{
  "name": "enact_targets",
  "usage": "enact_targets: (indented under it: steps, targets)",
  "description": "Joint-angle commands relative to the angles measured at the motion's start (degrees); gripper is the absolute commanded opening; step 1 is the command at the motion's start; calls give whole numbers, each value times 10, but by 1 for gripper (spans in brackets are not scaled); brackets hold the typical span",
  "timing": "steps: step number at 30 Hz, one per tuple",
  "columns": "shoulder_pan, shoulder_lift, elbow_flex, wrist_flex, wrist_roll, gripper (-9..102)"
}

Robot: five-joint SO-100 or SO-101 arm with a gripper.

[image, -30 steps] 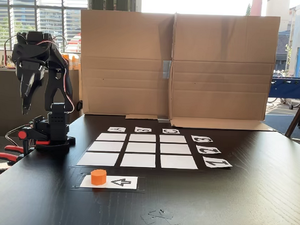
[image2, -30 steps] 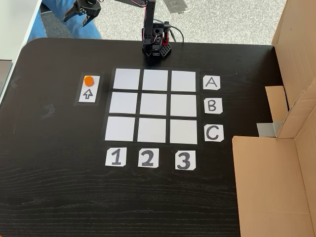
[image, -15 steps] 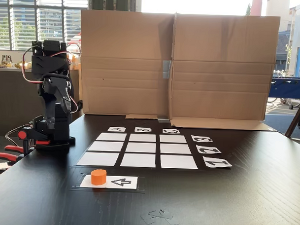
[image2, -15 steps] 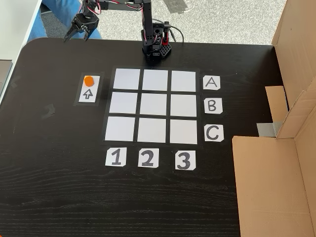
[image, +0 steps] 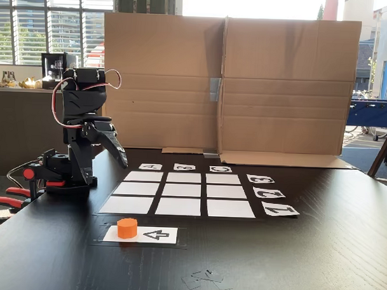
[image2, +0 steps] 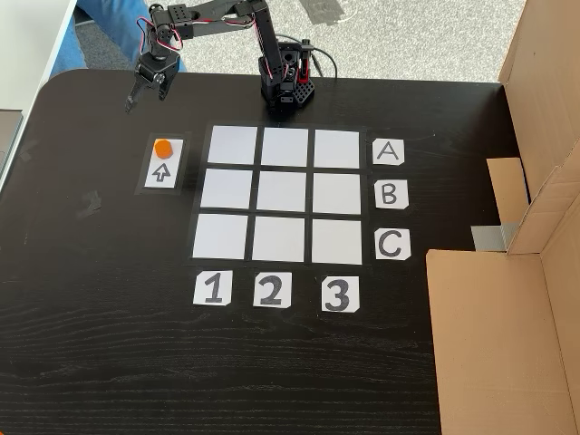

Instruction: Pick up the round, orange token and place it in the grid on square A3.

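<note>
Fixed view from the side first: I see the end effector [image: 121,159] hanging above the bench [image: 317,251] at the far left, beside the arm's base, with its tips pointing down and to the right. Whether its fingers stand apart I cannot tell from here. The token [image: 127,228] sits on the white arrow card [image: 141,234] at the near left, well apart from the end effector. The grid [image: 178,194] lies between them and to the right, with all cells bare.

Fixed view from above next: the end effector [image2: 133,96] is near the far left of the bench [image2: 109,344], and its two fingers show a wide gap, so I judge it fully parted and holding nothing. The token [image2: 162,147] rests on the far end of the arrow card [image2: 162,170], just left of the grid [image2: 283,194].

I judge I am in the reach step. Next I must bring the fingers over the token and lower. Square A3 [image2: 337,149] waits at the far right corner.
</note>
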Motion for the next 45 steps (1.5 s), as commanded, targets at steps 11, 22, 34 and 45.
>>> enact_targets:
  steps: [11,22,34,45]
  targets:
    - [-27,-70,-47,-4,-104,49]
    - [-39,-175,-120,-5,-107,49]
    - [-70,-220,-135,-6,-105,50]
    - [-80,-259,-142,-27,-99,51]
